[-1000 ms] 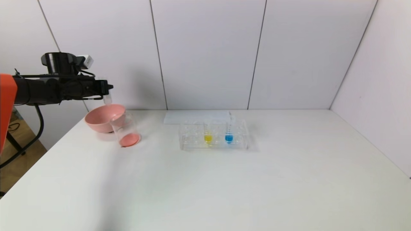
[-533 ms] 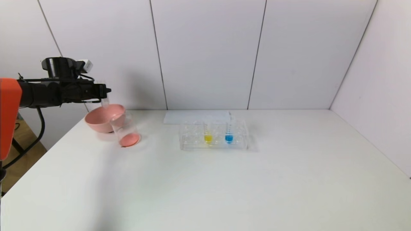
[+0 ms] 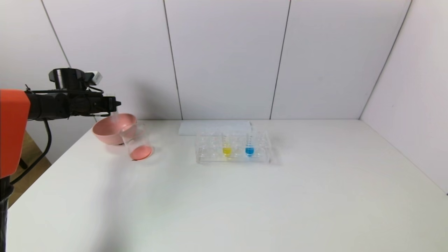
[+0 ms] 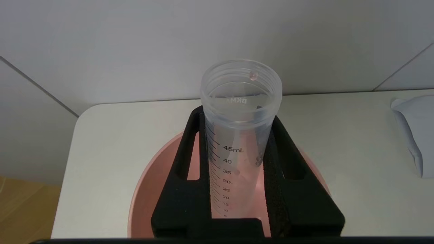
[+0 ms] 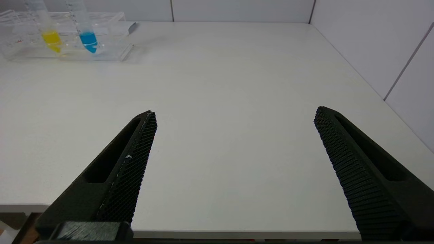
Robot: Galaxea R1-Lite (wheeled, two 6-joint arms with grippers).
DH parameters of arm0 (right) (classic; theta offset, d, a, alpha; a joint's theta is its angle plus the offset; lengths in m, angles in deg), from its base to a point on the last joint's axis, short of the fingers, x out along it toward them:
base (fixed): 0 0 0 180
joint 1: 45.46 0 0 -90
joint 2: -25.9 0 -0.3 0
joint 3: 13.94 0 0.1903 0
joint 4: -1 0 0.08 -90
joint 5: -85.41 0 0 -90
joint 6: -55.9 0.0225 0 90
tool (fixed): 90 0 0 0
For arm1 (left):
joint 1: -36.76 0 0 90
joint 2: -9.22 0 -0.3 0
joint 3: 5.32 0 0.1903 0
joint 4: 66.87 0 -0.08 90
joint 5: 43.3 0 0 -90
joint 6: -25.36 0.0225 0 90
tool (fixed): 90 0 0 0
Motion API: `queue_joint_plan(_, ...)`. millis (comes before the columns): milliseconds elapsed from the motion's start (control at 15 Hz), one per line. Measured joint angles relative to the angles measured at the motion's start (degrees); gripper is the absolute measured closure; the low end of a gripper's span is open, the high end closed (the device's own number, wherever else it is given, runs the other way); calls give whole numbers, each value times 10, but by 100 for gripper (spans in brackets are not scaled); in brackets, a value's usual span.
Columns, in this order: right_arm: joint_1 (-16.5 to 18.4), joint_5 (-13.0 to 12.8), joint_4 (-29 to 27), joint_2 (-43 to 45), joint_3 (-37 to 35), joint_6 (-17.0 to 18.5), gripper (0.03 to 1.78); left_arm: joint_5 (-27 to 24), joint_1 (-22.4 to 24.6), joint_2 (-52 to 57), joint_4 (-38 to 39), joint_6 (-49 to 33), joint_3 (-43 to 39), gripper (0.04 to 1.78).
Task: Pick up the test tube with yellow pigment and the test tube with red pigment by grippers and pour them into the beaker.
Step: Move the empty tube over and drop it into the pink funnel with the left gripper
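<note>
The left tool (image 3: 113, 104) hangs over the pink bowl (image 3: 108, 131) at the far-left corner of the tabletop (image 3: 224, 203), close to the tabletop's left edge and the back wall. Its fingers (image 4: 276, 176) are clamped on a clear graduated tube (image 4: 237, 145) — emptied, only droplets clinging inside — which is the test tube with red pigment. The bowl sits directly beneath the grip in the left wrist view. The beaker (image 3: 137, 141) stands just in front of the bowl, touching or nearly so, with red-orange liquid at its base.

The test tube with yellow pigment (image 3: 226, 145) stands in the clear rack (image 3: 232, 148) mid-tabletop, beside a blue-tipped tube (image 3: 249, 145); a white sheet (image 3: 213, 127) lies behind the rack. The whole near half and right side of the tabletop are open.

The right tool (image 5: 234, 169) is parked at the near edge, jaws spread wide, nothing between them.

Since a second ago the left tool has dropped lower toward the bowl and drawn slightly left — the tube's end now sits at the bowl's rim.
</note>
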Motion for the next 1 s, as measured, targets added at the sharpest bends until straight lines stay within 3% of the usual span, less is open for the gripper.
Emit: queue_joint_plan(1000,0,0,0,0,0,0,11,-4,5,-10,-14,-1,13,137)
